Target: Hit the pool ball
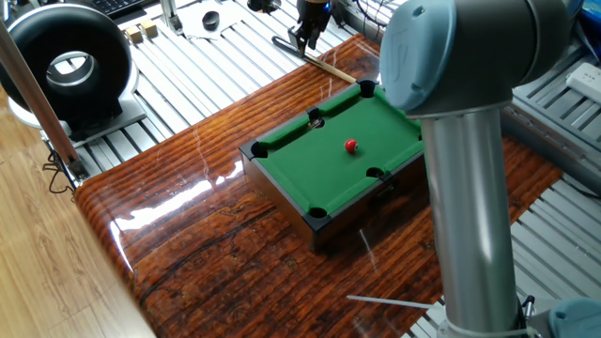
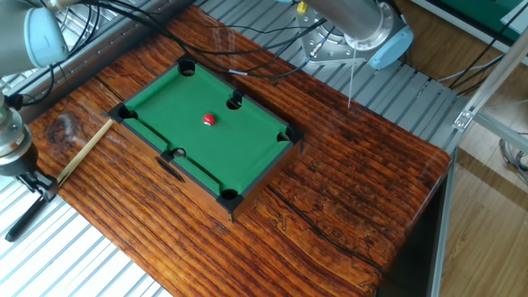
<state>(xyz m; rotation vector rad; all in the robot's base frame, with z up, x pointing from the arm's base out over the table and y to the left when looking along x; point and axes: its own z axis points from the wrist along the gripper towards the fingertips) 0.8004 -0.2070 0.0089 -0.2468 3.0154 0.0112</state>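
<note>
Claw sits low over the dark butt end of the cue stick, at the edge of the counter where the wood meets the slatted metal. From one fixed view the claw is small and dark, and from the other it is partly cut off by the frame edge, so I cannot tell whether its fingers are clenched on the cue or merely around it.

Well apart from it, the pool ball rests on the green felt of the miniature pool table, roughly mid-field and nearer the side pocket on the long rail. In the one fixed view the ball shows clear of all rails. The cue stick lies flat on the counter, its pale tip end close to a corner pocket of the pool table.

The robot arm fills the right of that view, hiding the far corner of the little table. A black ring-shaped device stands on the slats beyond the counter.
</note>
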